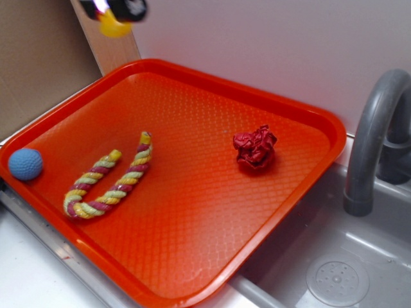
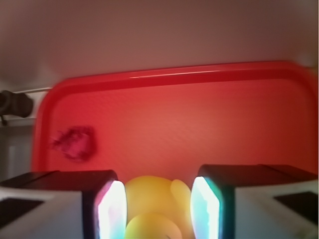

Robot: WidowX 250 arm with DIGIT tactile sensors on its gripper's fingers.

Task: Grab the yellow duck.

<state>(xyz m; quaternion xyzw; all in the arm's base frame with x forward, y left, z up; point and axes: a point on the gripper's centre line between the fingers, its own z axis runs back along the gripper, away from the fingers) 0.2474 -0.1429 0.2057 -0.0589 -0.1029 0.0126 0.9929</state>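
Note:
The yellow duck fills the gap between my two pale pads in the wrist view, pressed on both sides. In the exterior view the gripper hangs high at the top left, above the far left corner of the orange tray, with the yellow duck showing just under its dark fingers. The gripper is shut on the duck, lifted well off the tray.
On the tray lie a yellow-and-pink twisted rope toy, a blue ball at the left edge and a dark red wrinkly ball. A grey faucet and sink basin stand to the right. A white wall is behind.

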